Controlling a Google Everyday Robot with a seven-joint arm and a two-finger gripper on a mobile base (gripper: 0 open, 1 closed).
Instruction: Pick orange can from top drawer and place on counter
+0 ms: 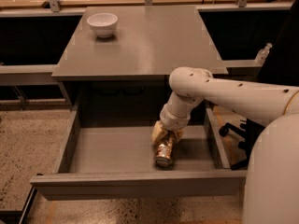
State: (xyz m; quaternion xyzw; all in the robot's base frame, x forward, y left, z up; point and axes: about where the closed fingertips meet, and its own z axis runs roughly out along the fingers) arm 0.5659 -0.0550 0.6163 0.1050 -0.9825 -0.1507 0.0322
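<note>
Cream two-finger gripper (167, 137) down inside wide shallow grey top drawer (112, 150), pulled open. Fingers clasp upper end of small shiny metal orange can (164, 155). Can tilted, directly below gripper, near drawer front; floor contact unclear. Flat grey counter (140, 45) above and behind gripper. Round white bowl (102, 24) on it, far left of gripper.

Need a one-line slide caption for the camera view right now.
Gripper reaches into the open top drawer at the orange can; white bowl sits on the counter.
</note>
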